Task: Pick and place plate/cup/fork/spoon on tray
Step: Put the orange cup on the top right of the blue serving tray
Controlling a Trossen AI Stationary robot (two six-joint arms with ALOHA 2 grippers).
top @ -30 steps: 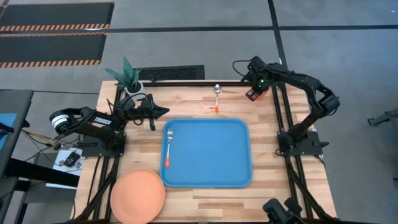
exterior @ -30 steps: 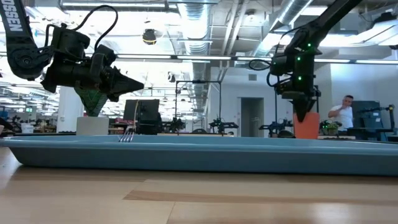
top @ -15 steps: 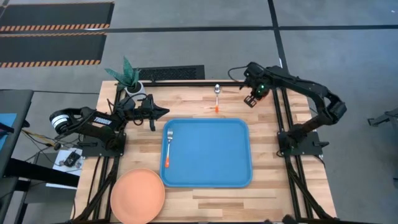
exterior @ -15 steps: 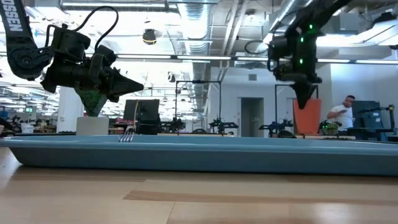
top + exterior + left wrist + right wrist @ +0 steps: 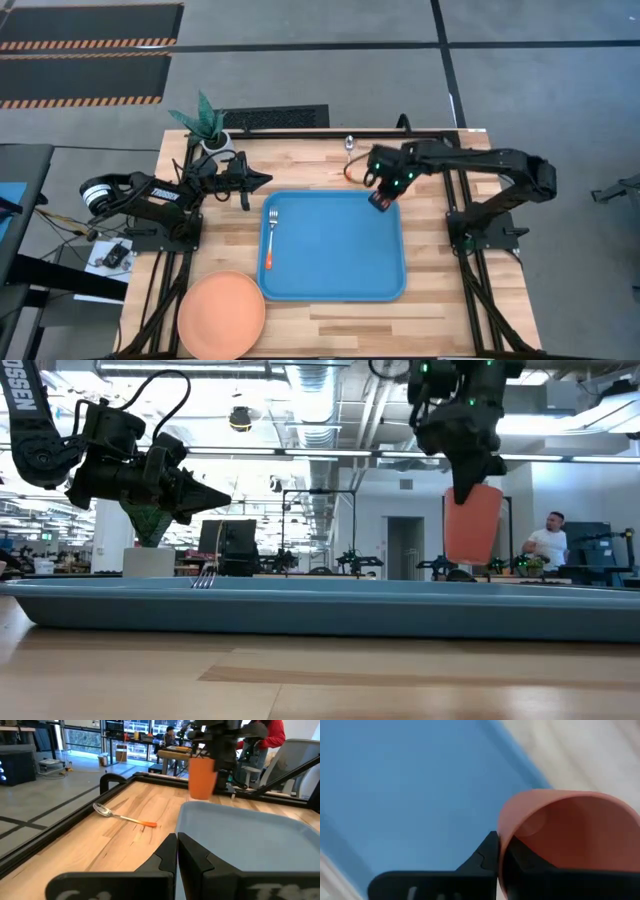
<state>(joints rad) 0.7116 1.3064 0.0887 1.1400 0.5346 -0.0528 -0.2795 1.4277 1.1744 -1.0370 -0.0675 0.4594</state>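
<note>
From above: the right gripper [image 5: 381, 199] hangs over the far right corner of the blue tray [image 5: 335, 268], and its dark body hides nearly all of the cup. The spoon [image 5: 349, 146] lies on the wood beyond the tray, its handle partly covered by the arm. The fork [image 5: 270, 237] rests inside the tray by its left rim. The round, flat, salmon plate [image 5: 221, 312] sits at the near left corner, its edge cut off by the frame. The left gripper [image 5: 262, 179] waits, pinched shut, by the potted plant [image 5: 209, 123].

Table level: the orange cup [image 5: 472, 523] hangs clear above the tray's raised rim [image 5: 320, 612], smooth plastic, slightly tilted, clamped at its lip by the right gripper [image 5: 466, 476]. Only the fork's tines [image 5: 205, 578] peek over the rim.

Left wrist: closed fingers [image 5: 192, 857] up front; spoon [image 5: 124, 816] on the wood grain; cup [image 5: 202, 778] aloft beyond the tray [image 5: 260, 840].

Right wrist: fingers squeeze the cup's wall [image 5: 560, 840], its round mouth open to the camera, with blurred tray [image 5: 410, 795] below.
</note>
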